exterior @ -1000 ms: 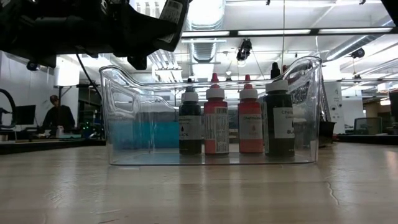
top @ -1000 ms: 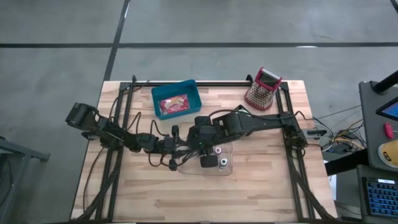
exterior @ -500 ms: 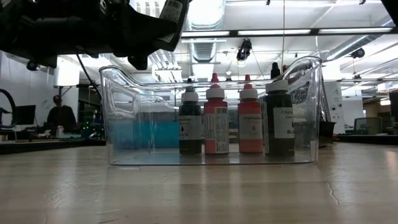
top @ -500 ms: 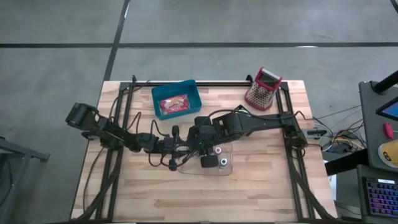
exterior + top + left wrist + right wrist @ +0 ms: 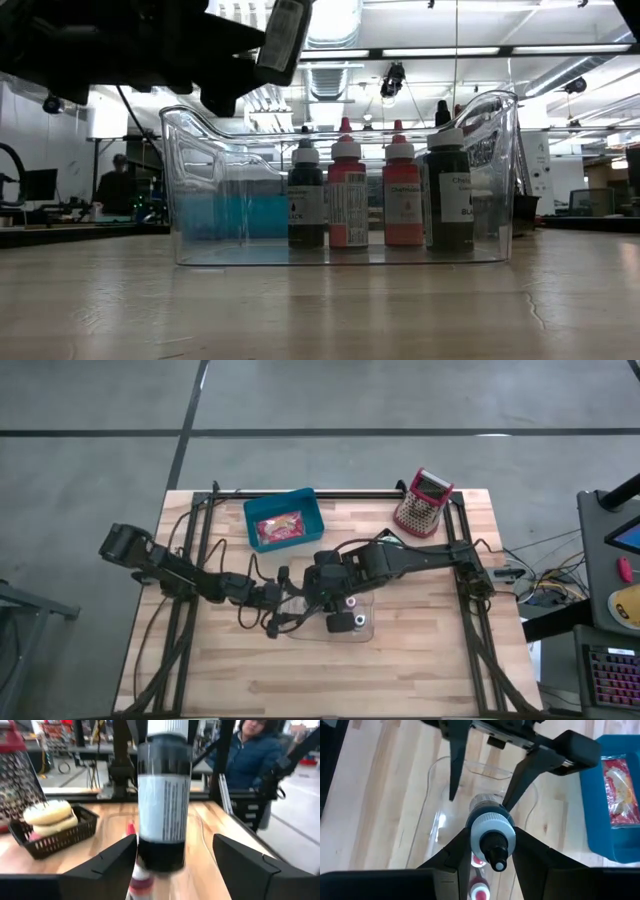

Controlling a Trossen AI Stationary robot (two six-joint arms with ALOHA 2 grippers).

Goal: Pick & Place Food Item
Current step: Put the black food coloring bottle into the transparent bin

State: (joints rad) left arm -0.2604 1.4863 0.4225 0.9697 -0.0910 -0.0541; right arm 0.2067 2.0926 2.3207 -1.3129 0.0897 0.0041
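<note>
Both arms are reaching in over the clear bin point(image 5: 335, 622) near the middle of the surface point(image 5: 420, 670). The right pincer point(image 5: 490, 851) is squeezing a dark bottle point(image 5: 491, 832) above it; the left pincer point(image 5: 172, 852) is standing wide open around that bottle, not gripping

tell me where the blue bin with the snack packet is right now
In the high view the blue bin sits at the table's back edge, left of centre, behind both grippers and the clear tub, well left of the red grater.
</note>
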